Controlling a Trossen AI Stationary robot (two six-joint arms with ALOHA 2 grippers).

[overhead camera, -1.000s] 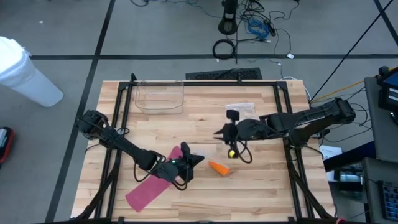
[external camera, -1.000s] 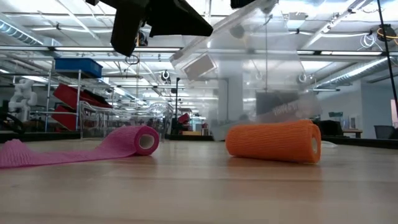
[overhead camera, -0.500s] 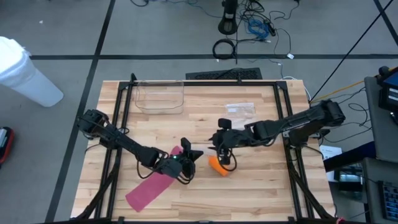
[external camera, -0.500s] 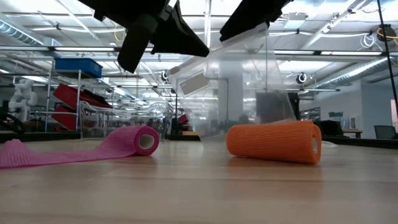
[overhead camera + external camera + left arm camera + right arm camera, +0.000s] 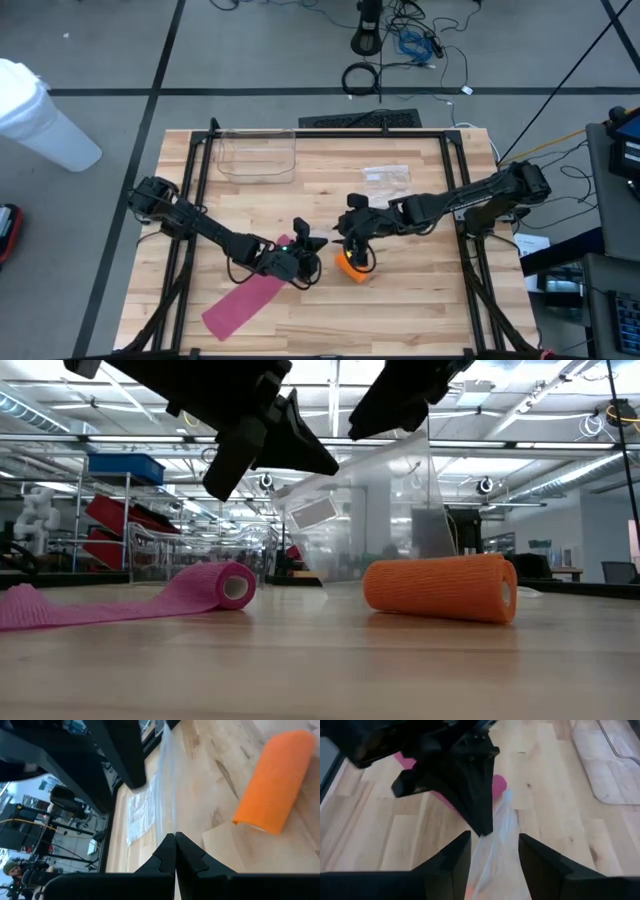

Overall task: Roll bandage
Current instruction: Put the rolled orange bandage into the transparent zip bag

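Wooden tabletop [image 5: 420,300] is carrying both bandages. I am seeing the orange bandage [image 5: 351,268] already fully rolled, while the pink bandage [image 5: 225,585] is showing only a small roll with a long tail lying flat. My left gripper [image 5: 312,257] is hovering pressed together beside it; my right gripper [image 5: 358,258] is hanging spread over the orange roll.

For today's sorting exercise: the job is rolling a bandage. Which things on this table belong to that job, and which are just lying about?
Belonging to the job:
- pink bandage, partly unrolled
- orange bandage roll
- left gripper, shut
- right gripper, open above the orange roll

Lying about:
- clear plastic container at the table's far side
- clear plastic bag
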